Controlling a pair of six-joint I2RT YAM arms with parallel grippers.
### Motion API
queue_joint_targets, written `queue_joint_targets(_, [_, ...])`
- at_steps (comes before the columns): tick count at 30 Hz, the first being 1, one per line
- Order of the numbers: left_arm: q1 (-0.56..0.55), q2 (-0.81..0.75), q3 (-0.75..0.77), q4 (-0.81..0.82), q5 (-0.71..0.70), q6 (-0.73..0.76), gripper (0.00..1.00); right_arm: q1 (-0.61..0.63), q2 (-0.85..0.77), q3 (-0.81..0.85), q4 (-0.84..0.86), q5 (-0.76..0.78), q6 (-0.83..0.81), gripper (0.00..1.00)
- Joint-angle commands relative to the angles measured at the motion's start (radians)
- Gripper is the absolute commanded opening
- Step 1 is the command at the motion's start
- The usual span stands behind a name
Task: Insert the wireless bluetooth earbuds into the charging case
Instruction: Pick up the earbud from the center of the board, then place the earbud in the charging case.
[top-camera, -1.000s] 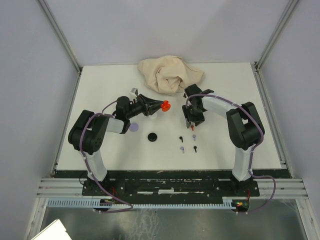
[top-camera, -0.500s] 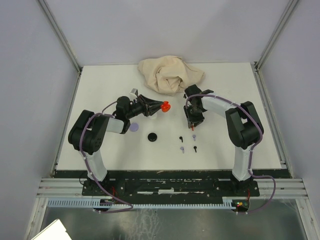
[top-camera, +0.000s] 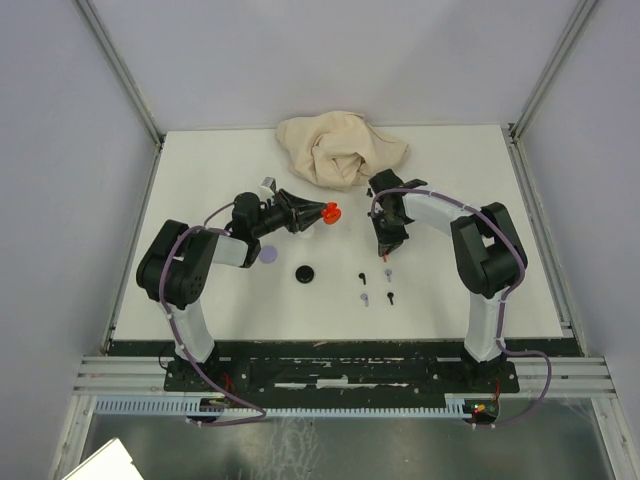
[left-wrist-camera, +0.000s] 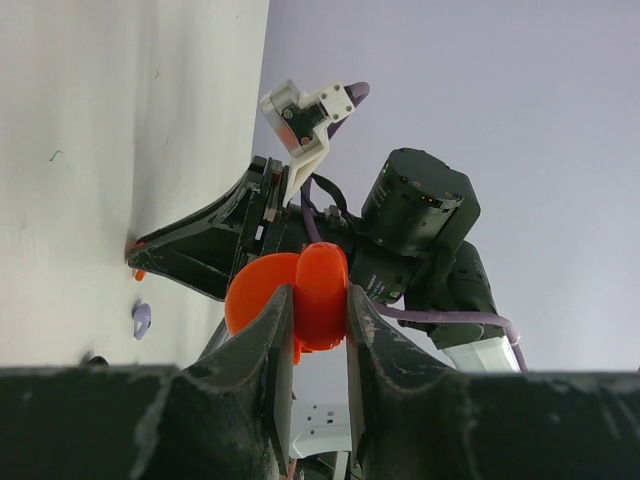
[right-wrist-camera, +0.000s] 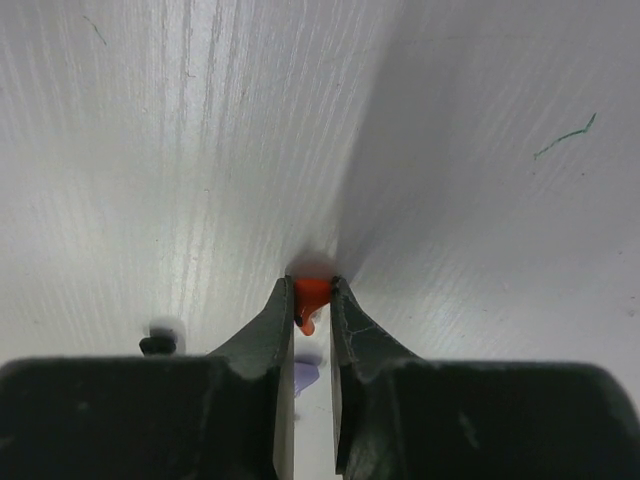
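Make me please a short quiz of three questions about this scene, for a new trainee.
1. True or false: the left pincer is shut on the red charging case.
2. Which earbud sits between the fingers of the right pincer? A) black B) red C) lavender
3. What lies crumpled at the far edge of the table?

Key: 1 true. 2 B, the red earbud. 3 The beige cloth.

Earbuds (top-camera: 363, 276): black two, lavender two, red one. Round cases (top-camera: 305, 273) four. Cloth (top-camera: 340, 148) one.
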Motion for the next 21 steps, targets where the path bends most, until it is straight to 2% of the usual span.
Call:
queue_joint_targets(1, [0.002, -0.045, 0.014, 0.023, 0.020, 0.056, 0.03, 0.003, -0.057, 0.023, 0.061, 0.028, -0.012, 0.10])
queue_joint_targets(6, [-0.001, -0.052, 0.003, 0.019, 0.019, 0.062, 0.03, 0.004, -0.256, -0.069, 0.298, 0.002, -0.034, 0.03])
queue_joint_targets(13, [-0.025, -0.039, 0.009, 0.017, 0.022, 0.061, 0.03, 0.006, -0.547, -0.299, 0.755, -0.105, -0.021, 0.04])
queue_joint_targets(17, [-0.054, -0.027, 0.023, 0.017, 0.023, 0.060, 0.03, 0.014, -0.639, -0.409, 0.942, -0.127, -0.019, 0.03])
queue_joint_targets(21, [-0.079, -0.019, 0.040, 0.018, 0.025, 0.057, 0.03, 0.037, -0.661, -0.477, 1.058, -0.121, -0.047, 0.01])
